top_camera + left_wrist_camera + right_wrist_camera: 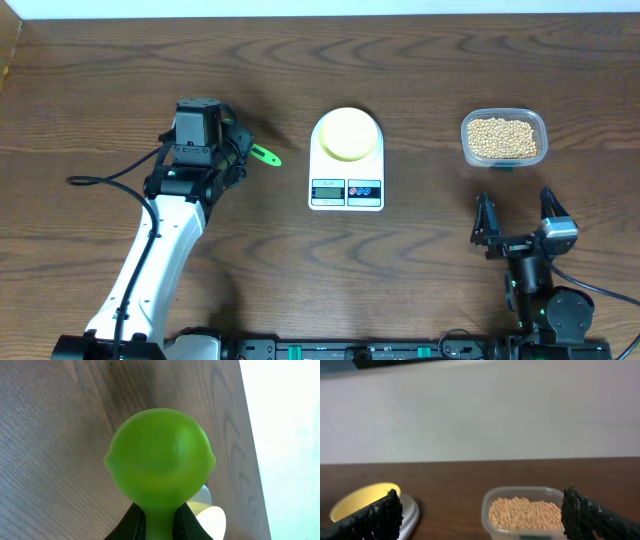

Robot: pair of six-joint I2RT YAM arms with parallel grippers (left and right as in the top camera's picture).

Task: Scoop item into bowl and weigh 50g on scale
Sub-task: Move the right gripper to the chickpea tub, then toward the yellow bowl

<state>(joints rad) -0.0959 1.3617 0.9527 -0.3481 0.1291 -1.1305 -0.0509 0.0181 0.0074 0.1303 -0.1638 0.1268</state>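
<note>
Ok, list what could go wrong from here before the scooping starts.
1. The left gripper holds the green scoop left of the scale; the beans sit in the tub far right, so reaching across could knock the bowl.
2. The right gripper is open, apart from the tub, which may slide under the scoop.

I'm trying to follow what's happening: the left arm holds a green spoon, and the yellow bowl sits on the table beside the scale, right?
Not quite. The overhead view shows the yellow bowl sitting on the scale, not beside it. The left gripper does hold the green spoon.
</note>
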